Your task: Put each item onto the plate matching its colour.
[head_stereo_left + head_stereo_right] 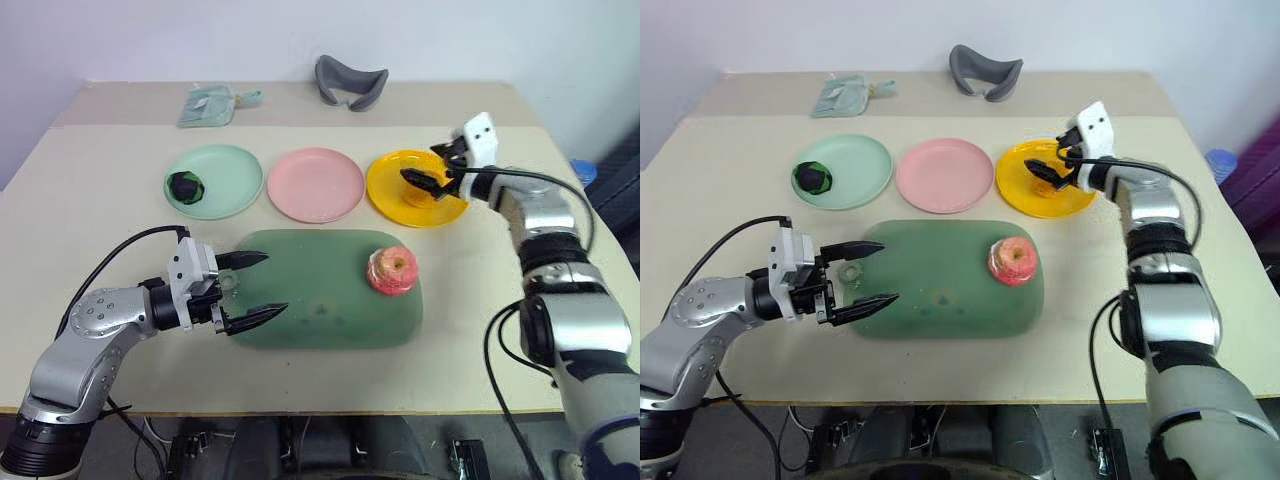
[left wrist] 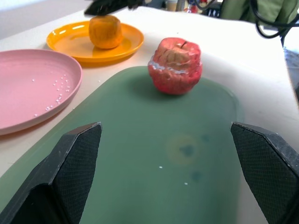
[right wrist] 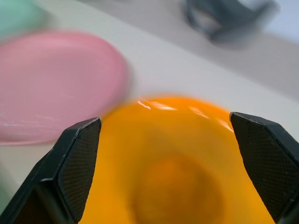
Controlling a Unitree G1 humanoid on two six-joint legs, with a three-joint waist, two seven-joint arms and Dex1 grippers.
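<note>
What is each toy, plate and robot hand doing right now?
black-and-green ball: resting on the mint green plate.
orange lump: sitting on the yellow plate.
pink-red apple: upright on the green mat.
pink plate: empty.
left hand: open, over the mat, holding nothing.
right hand: open above the orange lump.

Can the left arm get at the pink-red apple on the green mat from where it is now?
Probably yes. The left gripper is open over the near end of the green mat, pointing toward the apple, with only bare mat between them. The right gripper is away over the yellow plate.
</note>
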